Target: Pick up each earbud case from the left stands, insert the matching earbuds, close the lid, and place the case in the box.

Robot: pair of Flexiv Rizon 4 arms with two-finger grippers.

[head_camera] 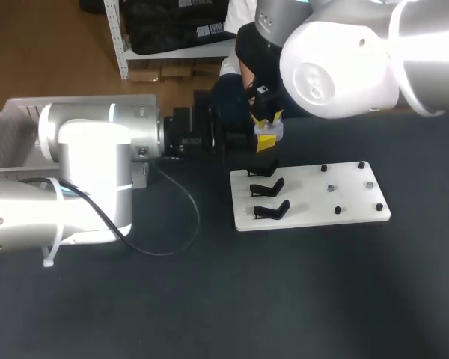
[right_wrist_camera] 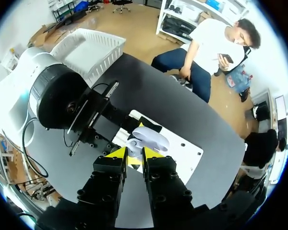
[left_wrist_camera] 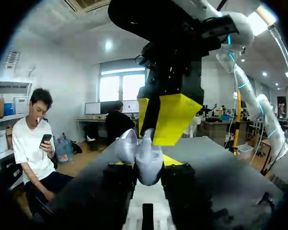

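- Insertion work above the white board point(head_camera: 307, 200): the left gripper point(left_wrist_camera: 146, 167) pinches the earbud case point(left_wrist_camera: 140, 154) from both sides. It holds the case just over the board's stand end, with the lid swung open.
- The hold looks purposeful. The case is raised off the board with its open mouth turned toward the right gripper point(right_wrist_camera: 134, 155), which hangs directly over it, tips pointing down.
- The right gripper's yellow tips stand close together, pressed on a small pale piece judged to be an earbud point(right_wrist_camera: 132, 145). The piece is poised at the case's open mouth, and it cannot be told whether it is seated yet.
- The step in hand appears to be fitting the earbud. Closing the lid and boxing the case are not yet done.
- On the board, three black stands point(head_camera: 272, 210) at the end nearer the left arm show no case on them, which fits one case being up in the left gripper.
- Small dark pegs point(head_camera: 337, 211) dot the board's other end. They are too small to tell whether any bears an earbud.
- The box point(head_camera: 11, 131), a white slatted basket, sits well apart from the board, on the far side of the left arm. No case shows in the part of it in view.
- The board itself lies flat on the dark table point(head_camera: 299, 299).
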